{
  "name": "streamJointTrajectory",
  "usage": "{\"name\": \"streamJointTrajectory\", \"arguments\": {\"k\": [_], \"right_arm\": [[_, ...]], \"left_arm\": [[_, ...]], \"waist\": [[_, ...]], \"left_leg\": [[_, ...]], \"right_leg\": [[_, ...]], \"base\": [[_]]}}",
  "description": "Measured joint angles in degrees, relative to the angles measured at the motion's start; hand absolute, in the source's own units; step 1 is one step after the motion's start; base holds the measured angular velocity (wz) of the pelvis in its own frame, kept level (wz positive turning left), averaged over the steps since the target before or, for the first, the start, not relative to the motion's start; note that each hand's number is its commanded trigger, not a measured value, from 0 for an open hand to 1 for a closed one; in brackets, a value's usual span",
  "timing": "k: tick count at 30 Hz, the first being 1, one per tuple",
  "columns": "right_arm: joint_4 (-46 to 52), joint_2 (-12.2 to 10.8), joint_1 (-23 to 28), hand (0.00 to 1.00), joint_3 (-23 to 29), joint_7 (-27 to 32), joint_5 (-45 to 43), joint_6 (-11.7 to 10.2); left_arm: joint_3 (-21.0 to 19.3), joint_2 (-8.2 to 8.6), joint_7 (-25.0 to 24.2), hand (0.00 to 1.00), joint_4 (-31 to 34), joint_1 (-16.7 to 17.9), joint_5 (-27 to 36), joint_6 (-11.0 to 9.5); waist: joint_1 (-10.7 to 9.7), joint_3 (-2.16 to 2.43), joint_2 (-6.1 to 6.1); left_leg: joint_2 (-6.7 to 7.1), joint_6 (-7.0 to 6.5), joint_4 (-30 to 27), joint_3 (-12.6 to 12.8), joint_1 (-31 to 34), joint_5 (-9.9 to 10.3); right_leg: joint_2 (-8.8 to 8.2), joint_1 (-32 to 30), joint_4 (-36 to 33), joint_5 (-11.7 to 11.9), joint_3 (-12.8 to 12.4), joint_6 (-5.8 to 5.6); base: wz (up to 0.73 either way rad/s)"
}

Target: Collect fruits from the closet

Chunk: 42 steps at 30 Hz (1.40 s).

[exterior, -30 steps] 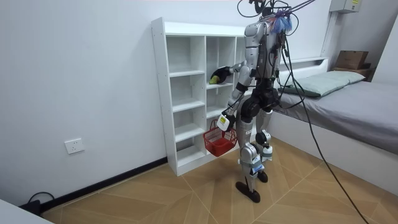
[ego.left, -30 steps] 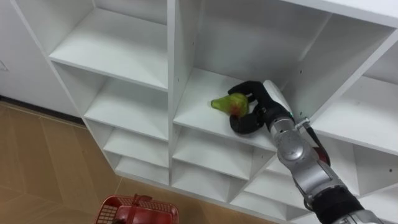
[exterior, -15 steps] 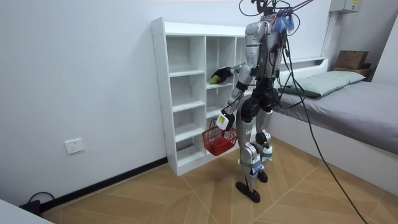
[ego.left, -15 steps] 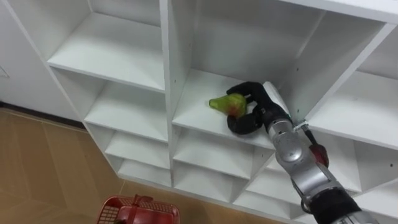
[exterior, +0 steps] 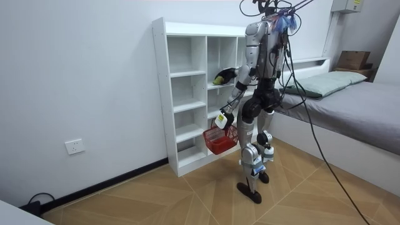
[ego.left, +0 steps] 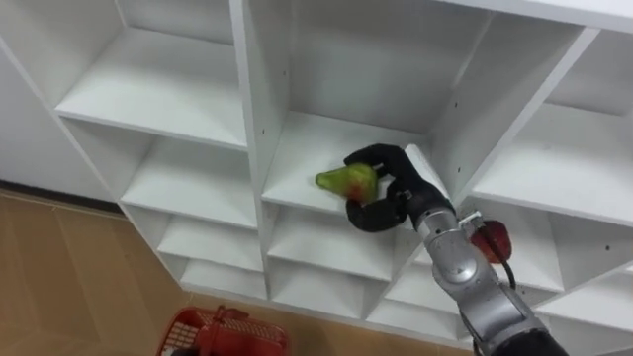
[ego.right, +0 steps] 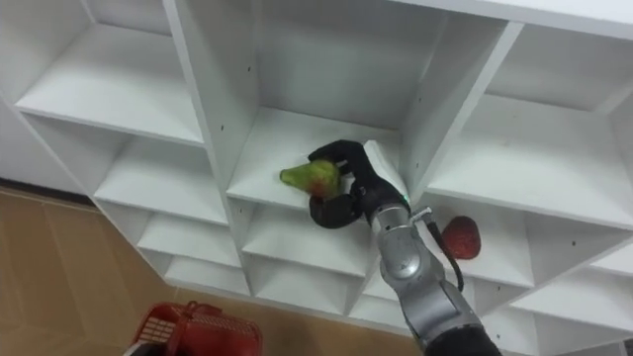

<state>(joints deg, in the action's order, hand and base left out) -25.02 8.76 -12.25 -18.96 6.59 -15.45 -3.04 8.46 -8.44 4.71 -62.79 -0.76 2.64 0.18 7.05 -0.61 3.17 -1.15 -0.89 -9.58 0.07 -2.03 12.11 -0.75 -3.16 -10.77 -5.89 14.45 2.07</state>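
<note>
drawn back a touch since a second ago, the right hand (ego.left: 394,186) has brought the pear (ego.left: 344,180) nearer the front edge of the closet (ego.left: 252,119), and by the room view the left hand (exterior: 222,119) has swung slightly closer to the closet's lower rows.

the right hand is curled round the green pear, which has a red blush. it holds the pear just above the shelf (ego.left: 297,163) in the closet's middle column. the thumb side of the hand overlaps that shelf's front lip. the closet's upright on the hand's right stands just beside the wrist, while the upright on the left is well apart from the pear's stem end, so the wider gap lies on that side. the top of this closet bay sits well above the knuckles.

one row lower, in the closet's right column, a red fruit (ego.right: 460,237) lies near the front edge, partly behind the forearm.

a red basket (ego.left: 213,334) hangs off the floor (ego.left: 59,257) below the left hand, in front of the closet's bottom rows. how that hand holds it is too small to tell. the robot stands upright facing the closet, with wooden floor between its feet and the closet's base.
</note>
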Motion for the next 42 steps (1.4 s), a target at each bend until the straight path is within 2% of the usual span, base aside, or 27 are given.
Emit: {"name": "streamJointTrajectory", "arguments": {"k": [3,7,8,15,19,26,31,35,42], "right_arm": [[2.30,-0.25,1.19,1.00,-0.02,-0.51,-0.10,-0.10],[7.71,0.18,4.24,1.00,-0.02,-0.96,-0.70,-0.10],[8.87,0.17,4.50,1.00,-0.06,-1.46,-0.67,-0.13],[16.02,0.04,8.21,1.00,-0.15,-5.58,2.19,-0.14],[16.06,0.25,10.35,1.00,-0.09,-8.26,2.98,0.10],[15.70,0.59,10.62,1.00,-0.16,-9.16,2.90,-0.04],[11.74,0.33,10.70,1.00,-1.30,-9.19,1.30,-0.11],[6.29,-0.15,10.74,1.00,-1.29,-9.27,1.03,-0.04],[4.86,-0.10,10.83,1.00,-1.17,-9.27,-0.57,0.00]], "left_arm": [[-0.02,0.00,0.05,1.00,0.14,-0.02,1.62,-0.43],[-0.45,0.15,0.08,1.00,0.47,-0.81,5.16,-0.63],[-0.48,0.32,0.09,1.00,0.47,-0.92,6.08,-0.70],[-0.33,1.60,0.11,1.00,0.27,-0.93,8.03,-1.36],[-0.30,2.61,-0.03,1.00,0.28,-0.92,9.17,-1.36],[0.98,2.61,-0.72,1.00,0.15,-1.06,9.25,-1.44],[0.98,2.62,-0.94,1.00,0.39,-2.47,9.22,-1.44],[0.97,3.19,-0.81,1.00,0.43,-4.57,9.38,-1.96],[0.99,3.43,-0.70,1.00,0.42,-5.23,10.24,-2.28]], "waist": [[-0.78,-0.03,-0.46],[-0.86,0.08,-0.90],[-0.76,0.19,-1.02],[-2.19,0.25,-1.64],[-2.43,0.28,-2.57],[-2.82,0.36,-2.88],[-3.97,0.35,-2.86],[-4.10,0.35,-2.58],[-5.20,0.23,-2.05]], "left_leg": [[0.02,-0.01,0.02,0.20,-0.03,0.01],[-0.07,-0.01,0.08,0.90,0.18,0.01],[-0.13,-0.01,0.14,1.59,0.31,0.01],[-0.19,-0.02,0.16,2.71,0.40,0.00],[-0.18,-0.03,0.17,3.09,0.37,0.00],[-0.04,-0.04,-0.28,3.98,1.38,0.00],[-0.06,-0.05,-0.58,3.99,1.92,-0.01],[0.00,-0.09,-0.73,4.19,3.05,-0.06],[-0.04,-0.11,-1.00,4.71,4.85,-0.07]], "right_leg": [[0.03,-0.01,0.03,0.00,-0.15,0.00],[0.21,-0.54,-0.03,0.02,-0.63,0.02],[0.20,-1.09,-0.18,0.12,-1.43,0.11],[0.28,-1.87,-0.52,0.28,-2.48,0.13],[0.20,-2.20,-1.02,0.28,-2.99,0.12],[0.19,-3.85,-1.93,0.49,-3.80,0.35],[0.10,-4.16,-1.86,0.49,-3.48,0.36],[0.07,-5.28,-1.93,0.51,-3.49,0.37],[0.13,-7.37,-1.86,0.53,-3.68,0.35]], "base": [[0.00],[-0.08],[-0.22],[-0.10],[-0.06],[-0.07],[0.03],[-0.01],[-0.03]]}}
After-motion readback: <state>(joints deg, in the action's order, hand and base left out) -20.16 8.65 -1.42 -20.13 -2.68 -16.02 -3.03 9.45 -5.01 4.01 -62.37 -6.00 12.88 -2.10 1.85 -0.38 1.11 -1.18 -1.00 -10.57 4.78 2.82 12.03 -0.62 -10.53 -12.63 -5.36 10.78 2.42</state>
